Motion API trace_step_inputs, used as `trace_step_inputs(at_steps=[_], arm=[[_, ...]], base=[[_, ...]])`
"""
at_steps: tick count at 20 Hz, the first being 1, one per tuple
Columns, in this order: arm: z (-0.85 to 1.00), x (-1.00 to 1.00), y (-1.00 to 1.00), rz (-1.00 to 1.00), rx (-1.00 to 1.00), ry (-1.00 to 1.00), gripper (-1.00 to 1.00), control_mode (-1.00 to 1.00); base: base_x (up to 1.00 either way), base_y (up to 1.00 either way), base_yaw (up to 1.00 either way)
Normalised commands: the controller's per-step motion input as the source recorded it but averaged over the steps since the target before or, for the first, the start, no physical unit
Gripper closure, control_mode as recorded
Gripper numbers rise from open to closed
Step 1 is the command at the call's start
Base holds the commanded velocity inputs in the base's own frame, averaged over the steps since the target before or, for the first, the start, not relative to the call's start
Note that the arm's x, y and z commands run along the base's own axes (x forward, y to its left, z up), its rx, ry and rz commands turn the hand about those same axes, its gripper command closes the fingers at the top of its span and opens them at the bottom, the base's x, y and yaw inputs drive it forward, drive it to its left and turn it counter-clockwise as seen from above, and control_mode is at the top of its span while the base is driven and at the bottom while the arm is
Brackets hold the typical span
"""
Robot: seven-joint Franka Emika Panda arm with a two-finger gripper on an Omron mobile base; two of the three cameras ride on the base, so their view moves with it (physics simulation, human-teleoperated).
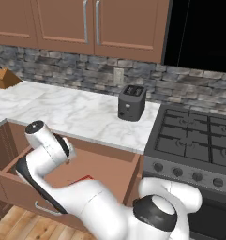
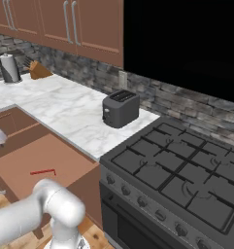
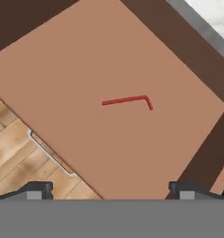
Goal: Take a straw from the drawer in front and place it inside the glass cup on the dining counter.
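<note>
The white arm (image 1: pixel 100 206) rose from its base, bent at a dark elbow joint, and reached forward and to the left, its hand angled downward. The gripper (image 3: pixel 111 189) pointed down with its jaws spread wide, the two dark fingertips (image 3: pixel 36 189) far apart, nothing between them.

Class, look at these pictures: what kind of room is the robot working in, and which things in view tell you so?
A home kitchen, rendered. The signs: a gas stove with knobs, a dark toaster on a marble worktop below wooden wall cabinets, and an open drawer holding a red straw.
</note>
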Motion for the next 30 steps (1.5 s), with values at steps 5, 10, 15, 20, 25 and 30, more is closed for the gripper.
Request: trace_step_inputs(at_steps=[5,10,15,20,25,30], arm=[[0.0,0.55,-0.08,-0.32,0.12,0.05,-1.0,-1.0],[-0.03,0.36,-0.12,-0.38,0.07,0.0,-1.0,-1.0],[-0.25,0.28,-0.3,-0.4,0.06,0.0,-1.0,-1.0],[-0.32,0.34,-0.48,-0.36,0.1,0.01,-1.0,-1.0],[-0.41,0.33,-0.5,-0.29,0.13,0.08,-1.0,-1.0],[-0.53,0.26,-0.38,-0.2,0.14,0.07,-1.0,-1.0]], base=[[0.0,0.0,0.0],[0.0,0.0,0.0],[0.0,0.0,0.0],[0.0,0.0,0.0],[0.0,0.0,0.0],[0.0,0.0,0.0]])
